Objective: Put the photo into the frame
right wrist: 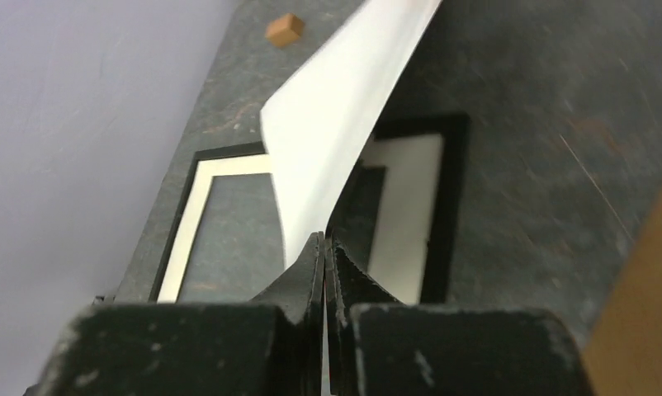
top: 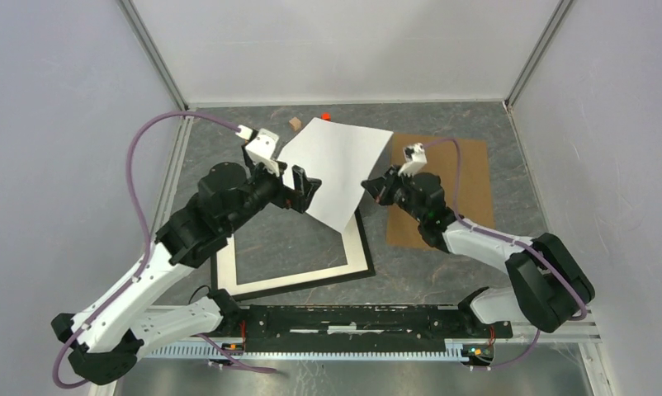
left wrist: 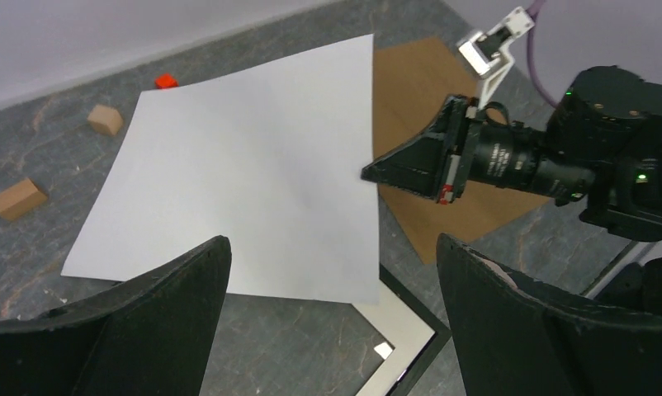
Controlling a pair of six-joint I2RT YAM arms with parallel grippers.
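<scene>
A black frame [right wrist: 453,206] with a white mat [right wrist: 402,206] lies flat on the grey bench [top: 443,272], just beyond the arm bases; a white photo [top: 340,169] is held tilted, its near corner over the frame's far right part. The right pincer [top: 367,186] is pressed together on the photo's right edge; the left pincer [top: 304,188] is spread wide at the left edge, gripping nothing. Farther off, a brown board [top: 468,181] lies at right; a wooden block [top: 295,123] and a red bit [top: 325,115] sit near the back wall.
</scene>
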